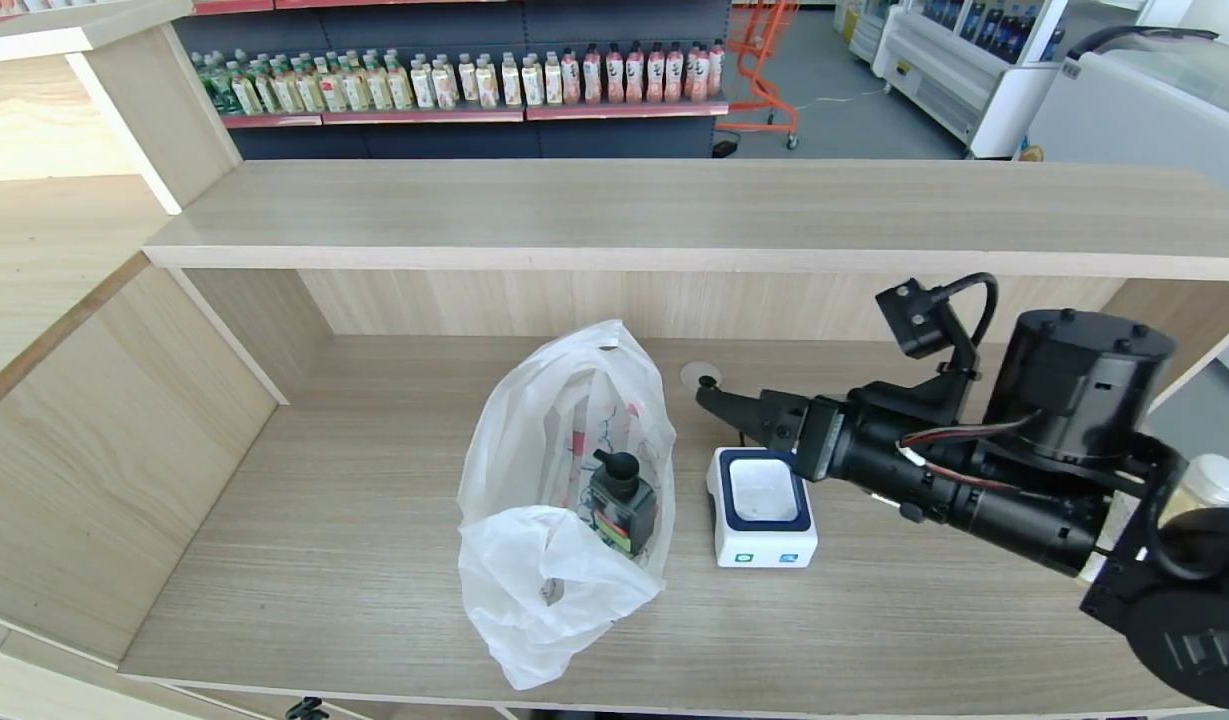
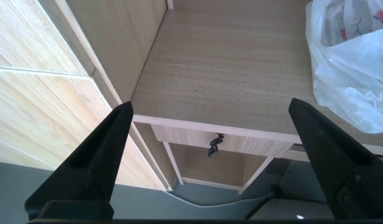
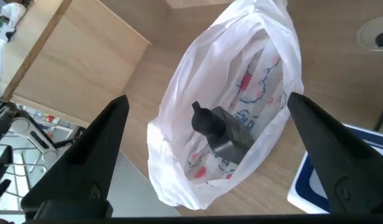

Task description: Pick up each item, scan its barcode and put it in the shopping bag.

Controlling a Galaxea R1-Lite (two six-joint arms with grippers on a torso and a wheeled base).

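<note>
The bag (image 1: 564, 500) sits slumped open mid-tabletop (image 1: 354, 560) with a dark-capped bottle (image 1: 622, 500) standing inside it, and the white scanner (image 1: 762, 505) is just beside it on the right. The right tool (image 3: 208, 102) hangs over the scanner's far edge near the bag, fingers spread wide with nothing in them. The left tool (image 2: 208, 115) is spread apart and empty too, out over the tabletop's front edge, left of the bag.
</note>
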